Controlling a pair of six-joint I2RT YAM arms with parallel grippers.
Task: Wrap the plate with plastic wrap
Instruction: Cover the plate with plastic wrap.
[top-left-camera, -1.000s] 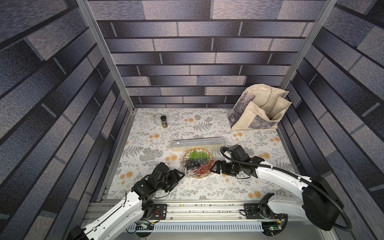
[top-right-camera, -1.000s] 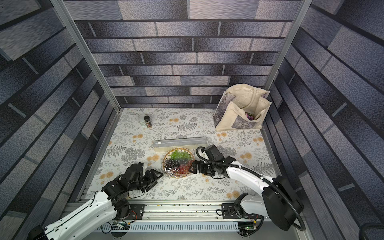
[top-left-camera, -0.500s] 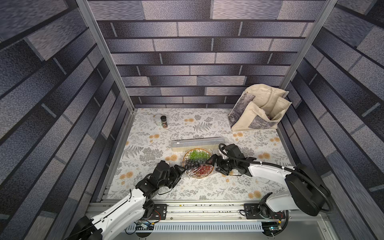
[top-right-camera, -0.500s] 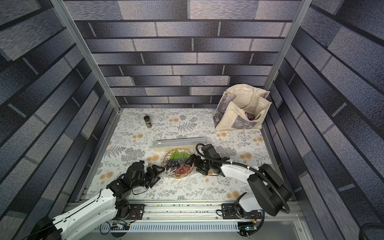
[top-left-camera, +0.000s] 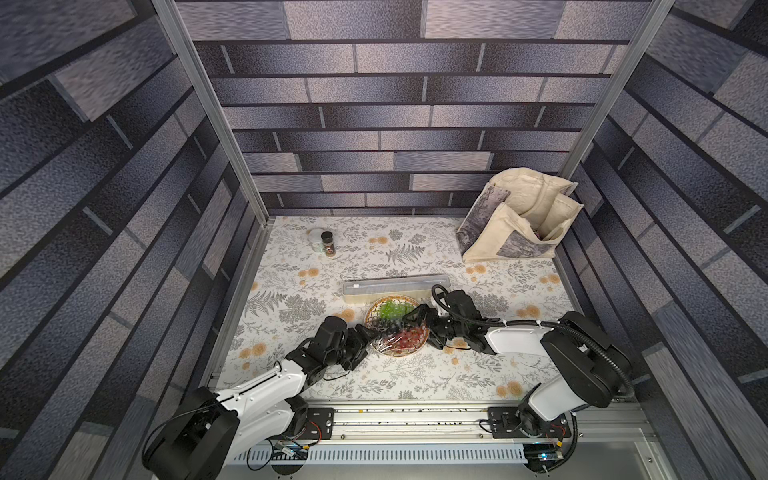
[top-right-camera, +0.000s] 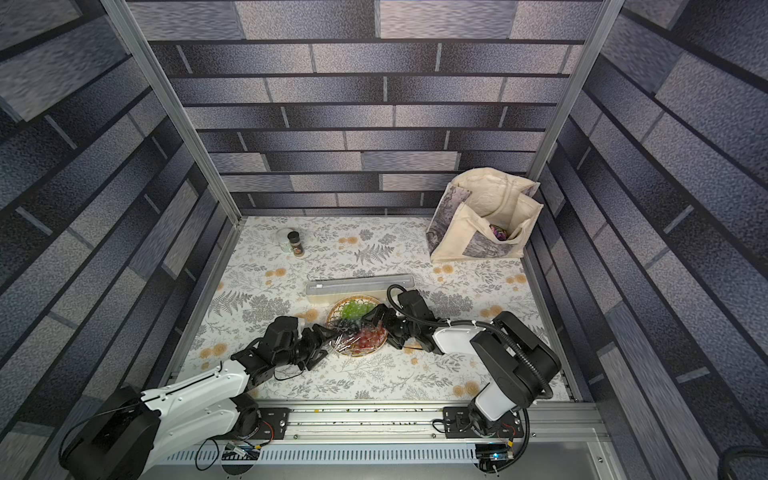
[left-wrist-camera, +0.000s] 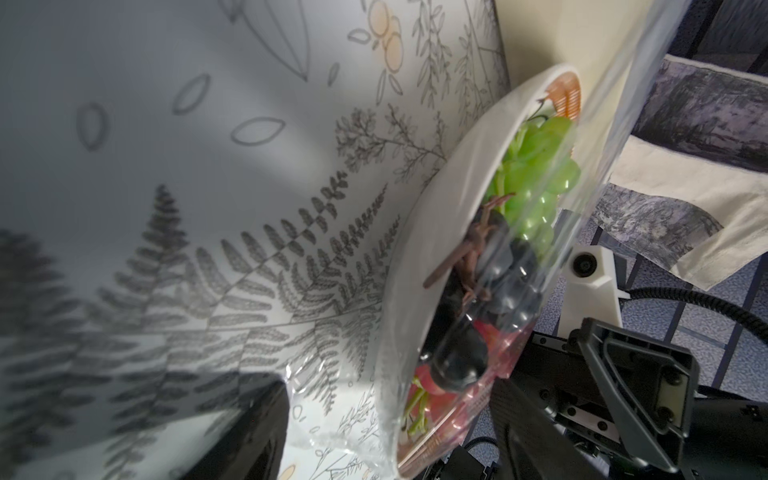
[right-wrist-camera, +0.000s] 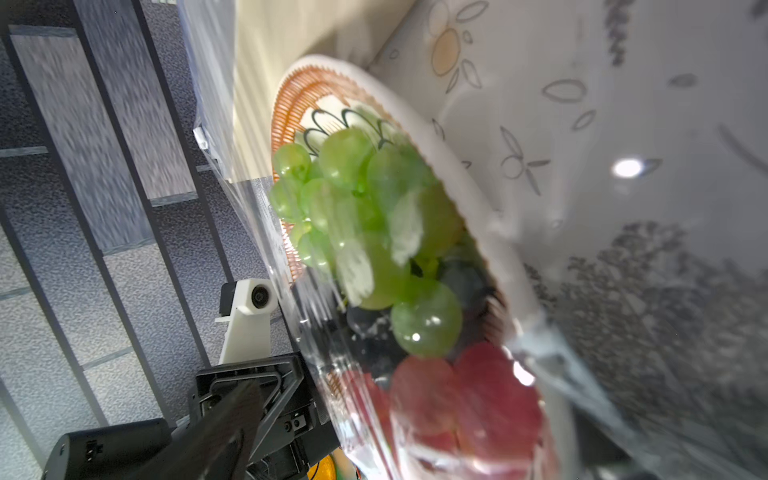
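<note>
The plate (top-left-camera: 376, 306) lies flat, face up, near the middle of the flowered table (top-left-camera: 299, 266), just on the near side of the long cream box (top-left-camera: 395, 288) and carrying bands of green, dark and red grapes (top-left-camera: 392, 309). Being round, it has no long axis of its own. The box runs left to right, and the plastic wrap (top-left-camera: 385, 341) seems to stretch from it toward the near side across the fruit, crinkling past the near-left rim. Whether the film is cut free of the box cannot be told. The left gripper (top-left-camera: 368, 332) sits low at the plate's near-left edge, jaws spread with the rim and a flap of film between them, pinching nothing as far as the wrist view shows. The right gripper (top-left-camera: 417, 316) reaches in from the right side, its jaws also spread wide about the rim and holding nothing. The film is likely feather-light, limp, clingy and easily torn or bunched, so it is best pinched at the loose margin beyond the rim and drawn down and under. The plate looks stiff and may slide on the cloth if pushed sideways.
</note>
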